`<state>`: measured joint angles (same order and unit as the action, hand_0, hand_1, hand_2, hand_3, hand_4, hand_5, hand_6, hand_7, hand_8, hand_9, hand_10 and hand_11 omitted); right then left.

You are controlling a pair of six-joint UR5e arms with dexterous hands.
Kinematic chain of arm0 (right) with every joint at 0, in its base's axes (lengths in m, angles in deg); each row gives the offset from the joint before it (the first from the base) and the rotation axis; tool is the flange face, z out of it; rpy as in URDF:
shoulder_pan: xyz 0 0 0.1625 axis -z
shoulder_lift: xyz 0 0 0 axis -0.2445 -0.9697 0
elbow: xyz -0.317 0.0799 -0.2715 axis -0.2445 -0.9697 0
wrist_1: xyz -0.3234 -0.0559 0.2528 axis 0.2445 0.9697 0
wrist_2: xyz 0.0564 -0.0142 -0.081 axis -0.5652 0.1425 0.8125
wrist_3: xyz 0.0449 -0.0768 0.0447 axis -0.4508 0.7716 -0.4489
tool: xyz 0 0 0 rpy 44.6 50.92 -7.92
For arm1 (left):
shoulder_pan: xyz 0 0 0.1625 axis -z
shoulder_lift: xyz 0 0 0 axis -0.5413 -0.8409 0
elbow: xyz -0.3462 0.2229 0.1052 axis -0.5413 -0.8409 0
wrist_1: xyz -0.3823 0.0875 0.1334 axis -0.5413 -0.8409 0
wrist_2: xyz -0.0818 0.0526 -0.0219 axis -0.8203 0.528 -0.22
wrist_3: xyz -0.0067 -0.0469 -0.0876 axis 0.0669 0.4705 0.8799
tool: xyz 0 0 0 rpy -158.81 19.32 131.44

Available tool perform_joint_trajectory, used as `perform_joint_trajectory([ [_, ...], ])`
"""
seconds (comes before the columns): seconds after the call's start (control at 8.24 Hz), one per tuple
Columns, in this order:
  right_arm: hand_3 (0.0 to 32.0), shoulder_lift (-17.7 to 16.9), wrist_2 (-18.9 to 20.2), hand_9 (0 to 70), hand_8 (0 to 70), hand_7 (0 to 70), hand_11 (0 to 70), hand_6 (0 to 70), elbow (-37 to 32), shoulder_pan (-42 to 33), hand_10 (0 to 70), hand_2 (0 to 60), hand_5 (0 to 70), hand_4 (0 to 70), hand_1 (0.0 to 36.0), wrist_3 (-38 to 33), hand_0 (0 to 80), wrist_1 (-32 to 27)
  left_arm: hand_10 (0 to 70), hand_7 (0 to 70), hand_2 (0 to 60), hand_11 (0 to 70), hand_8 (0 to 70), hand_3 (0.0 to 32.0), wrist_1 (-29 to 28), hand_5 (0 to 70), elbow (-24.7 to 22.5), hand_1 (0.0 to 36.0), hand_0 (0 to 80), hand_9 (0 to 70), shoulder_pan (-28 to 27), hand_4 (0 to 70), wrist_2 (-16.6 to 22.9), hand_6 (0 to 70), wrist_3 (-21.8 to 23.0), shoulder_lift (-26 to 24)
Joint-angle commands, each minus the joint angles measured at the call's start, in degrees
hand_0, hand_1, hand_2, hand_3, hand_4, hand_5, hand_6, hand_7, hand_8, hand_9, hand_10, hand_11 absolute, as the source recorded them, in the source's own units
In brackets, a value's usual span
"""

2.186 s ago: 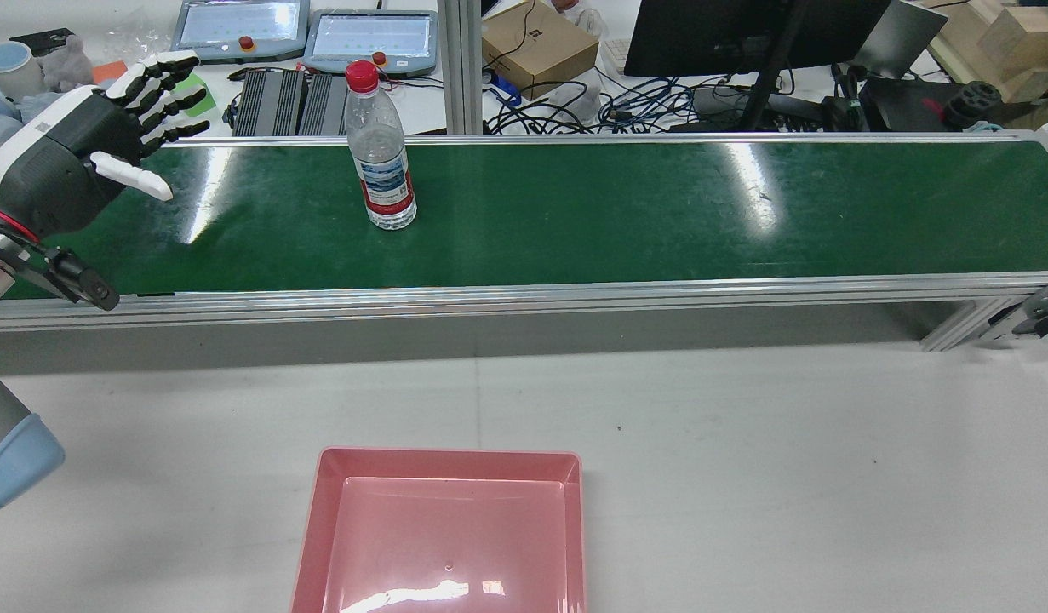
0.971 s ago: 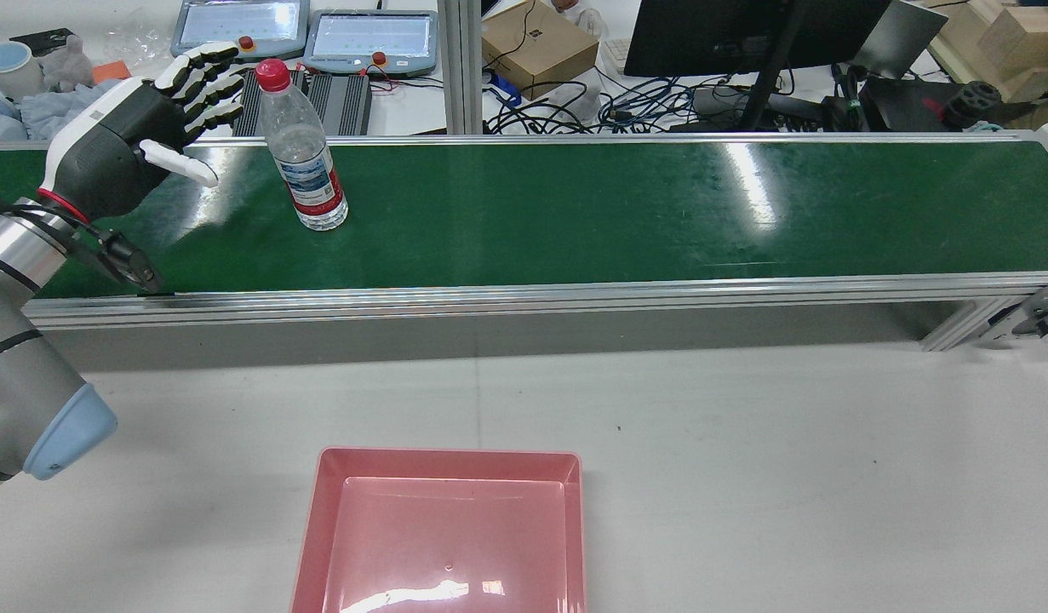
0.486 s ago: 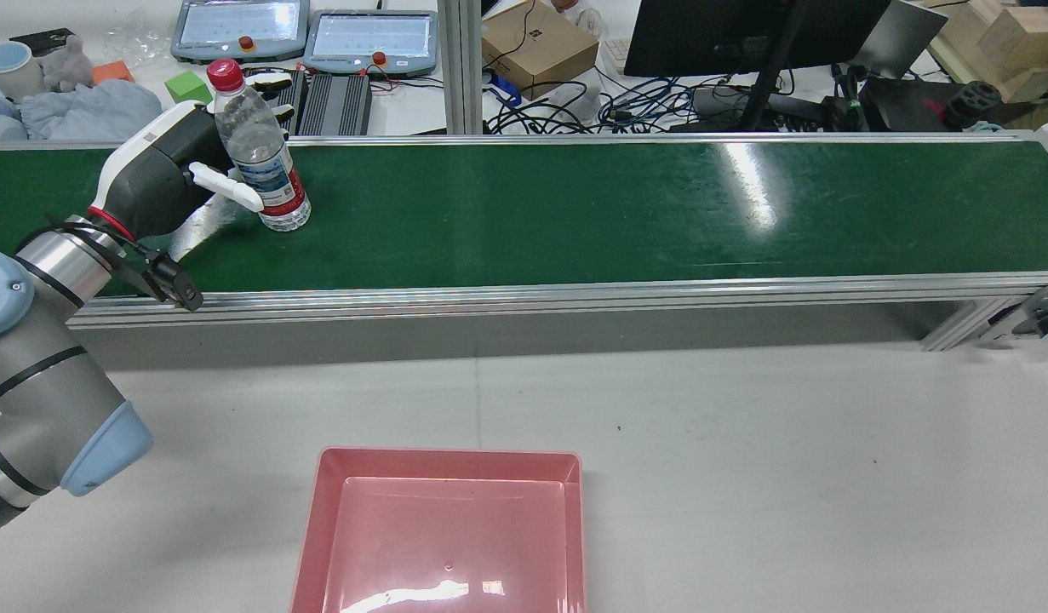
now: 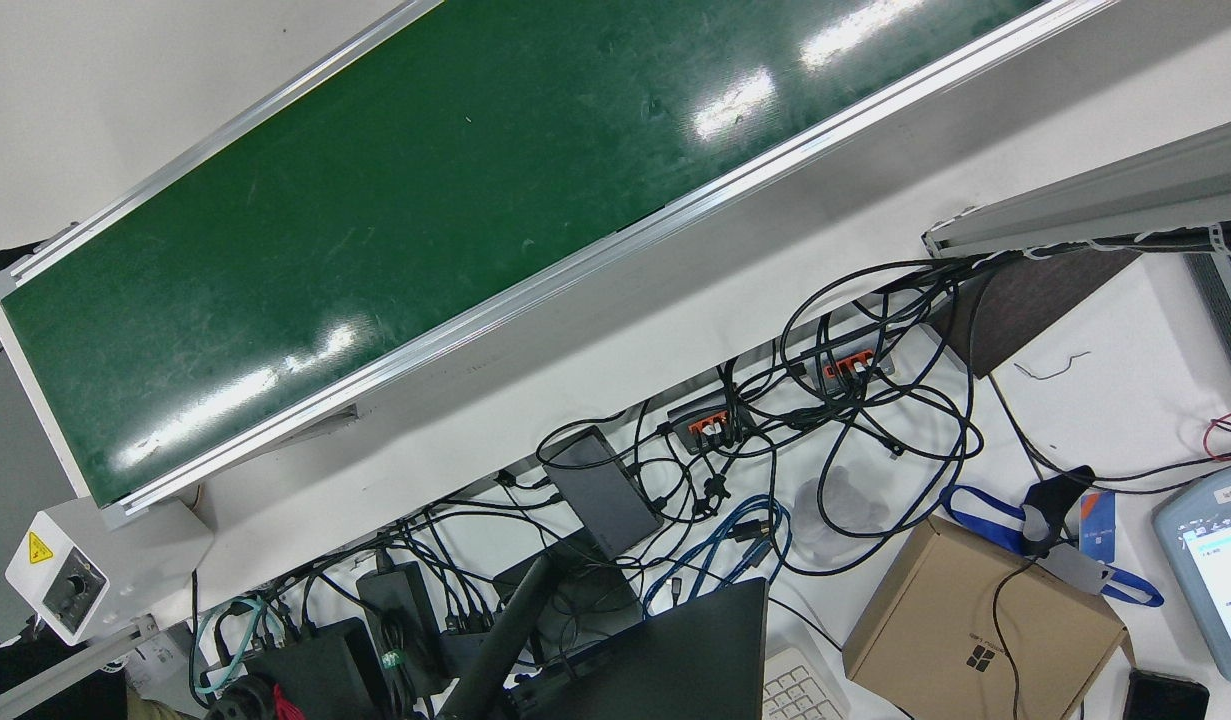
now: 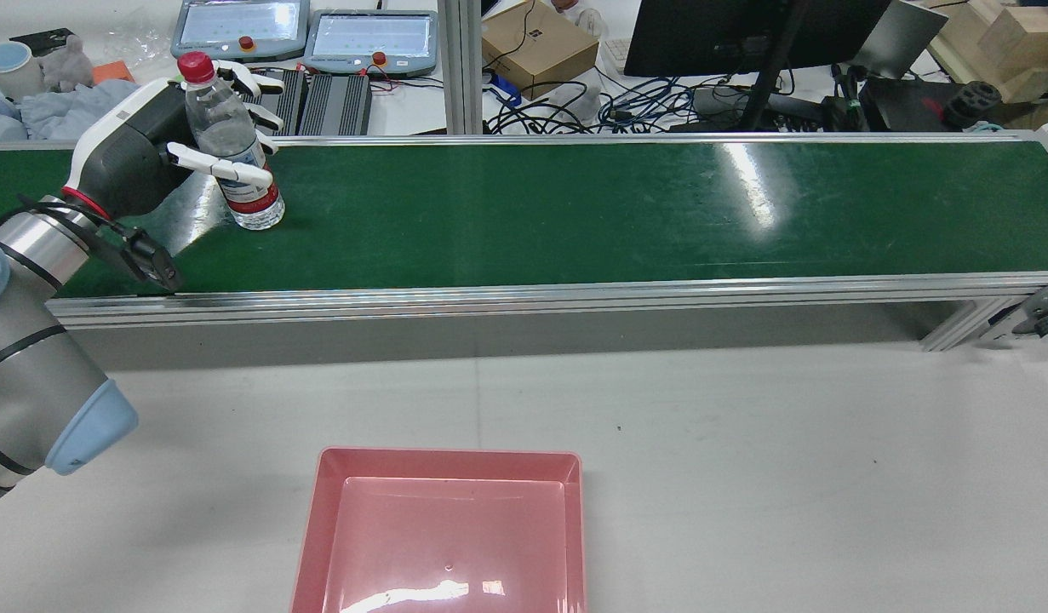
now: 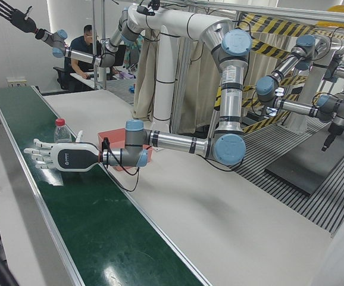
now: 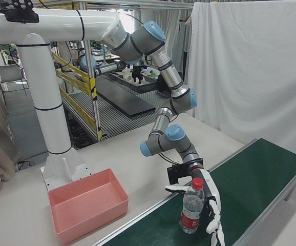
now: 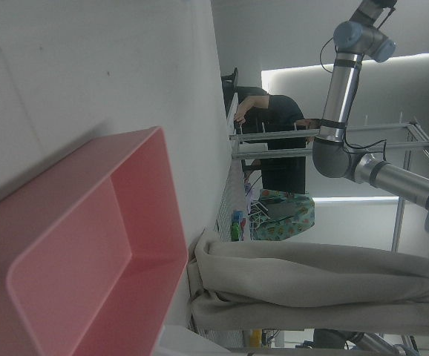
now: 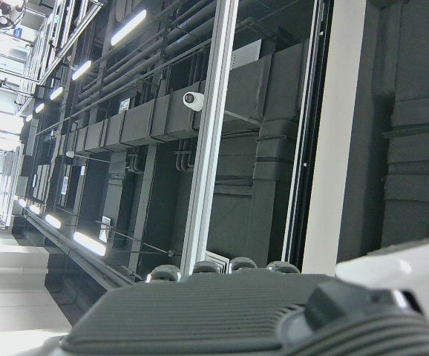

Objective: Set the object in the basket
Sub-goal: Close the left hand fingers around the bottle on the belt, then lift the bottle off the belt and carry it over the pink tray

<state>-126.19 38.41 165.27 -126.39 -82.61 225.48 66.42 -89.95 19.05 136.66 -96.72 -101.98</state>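
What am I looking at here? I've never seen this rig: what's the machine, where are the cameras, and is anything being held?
This is a robot with two arms, each ending in a many-fingered hand. The rear view looks down from behind it, two views look in from the station's front corners, and each hand carries a camera. A water bottle stands on the green conveyor belt. The left hand is placed around it, with its fingers straight rather than curled shut, so nothing is held. The right hand is raised high and spread. An empty pink basket waits on the white table.
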Motion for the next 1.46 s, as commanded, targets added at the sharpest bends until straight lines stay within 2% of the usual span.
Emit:
perform_joint_trajectory([
  [0.0, 0.0, 0.0, 0.0, 0.0, 0.0, 0.0, 0.0, 0.0, 0.0, 0.0, 0.0, 0.0, 0.0, 0.0, 0.0, 0.0, 0.0, -0.03, 70.0, 70.0, 60.0, 70.0, 70.0, 0.0, 1.27, 70.0, -0.55, 30.2, 80.0, 70.0, 1.8, 70.0, 0.18, 70.0, -0.03, 0.03],
  [0.12, 0.0, 0.0, 0.0, 0.0, 0.0, 0.0, 0.0, 0.0, 0.0, 0.0, 0.0, 0.0, 0.0, 0.0, 0.0, 0.0, 0.0, 0.06, 70.0, 70.0, 60.0, 70.0, 70.0, 0.0, 1.27, 70.0, -1.07, 36.0, 80.0, 70.0, 1.8, 70.0, 0.7, 70.0, 0.06, -0.05],
  [0.24, 0.0, 0.0, 0.0, 0.0, 0.0, 0.0, 0.0, 0.0, 0.0, 0.0, 0.0, 0.0, 0.0, 0.0, 0.0, 0.0, 0.0, -0.02, 70.0, 70.0, 60.0, 70.0, 70.0, 0.0, 2.66, 70.0, -4.3, 36.0, 80.0, 70.0, 1.8, 70.0, 3.14, 70.0, 0.06, -0.14],
  [0.61, 0.0, 0.0, 0.0, 0.0, 0.0, 0.0, 0.0, 0.0, 0.0, 0.0, 0.0, 0.0, 0.0, 0.0, 0.0, 0.0, 0.0, 0.06, 70.0, 70.0, 60.0, 70.0, 70.0, 0.0, 8.89, 70.0, -13.08, 33.1, 80.0, 70.0, 1.1, 70.0, 3.34, 70.0, 0.06, -1.01],
  [0.85, 0.0, 0.0, 0.0, 0.0, 0.0, 0.0, 0.0, 0.0, 0.0, 0.0, 0.0, 0.0, 0.0, 0.0, 0.0, 0.0, 0.0, 0.06, 70.0, 70.0, 60.0, 70.0, 70.0, 0.0, 14.25, 70.0, -19.15, 32.1, 80.0, 70.0, -3.62, 70.0, 3.25, 70.0, 0.06, -1.99],
  [0.97, 0.0, 0.0, 0.0, 0.0, 0.0, 0.0, 0.0, 0.0, 0.0, 0.0, 0.0, 0.0, 0.0, 0.0, 0.0, 0.0, 0.0, -0.02, 70.0, 70.0, 60.0, 70.0, 70.0, 0.0, 14.45, 70.0, -19.71, 30.5, 80.0, 70.0, -6.18, 70.0, 2.9, 70.0, 0.24, -1.99],
  [1.09, 0.0, 0.0, 0.0, 0.0, 0.0, 0.0, 0.0, 0.0, 0.0, 0.0, 0.0, 0.0, 0.0, 0.0, 0.0, 0.0, 0.0, -0.03, 70.0, 70.0, 50.9, 70.0, 70.0, 0.0, 14.63, 70.0, -20.15, 27.2, 80.0, 70.0, -7.59, 70.0, 2.81, 70.0, 0.06, -1.82],
  [1.21, 0.0, 0.0, 0.0, 0.0, 0.0, 0.0, 0.0, 0.0, 0.0, 0.0, 0.0, 0.0, 0.0, 0.0, 0.0, 0.0, 0.0, 0.06, 70.0, 70.0, 35.3, 70.0, 70.0, 0.0, 15.15, 70.0, -21.02, 23.2, 80.0, 70.0, -8.3, 70.0, 2.64, 70.0, -0.46, -1.29],
  [1.34, 0.0, 0.0, 0.0, 0.0, 0.0, 0.0, 0.0, 0.0, 0.0, 0.0, 0.0, 0.0, 0.0, 0.0, 0.0, 0.0, 0.0, -0.02, 70.0, 70.0, 0.0, 70.0, 70.0, 0.0, 14.55, 70.0, -21.2, 9.6, 79.5, 70.0, -9.79, 61.3, 2.55, 70.0, -0.55, -0.85],
])
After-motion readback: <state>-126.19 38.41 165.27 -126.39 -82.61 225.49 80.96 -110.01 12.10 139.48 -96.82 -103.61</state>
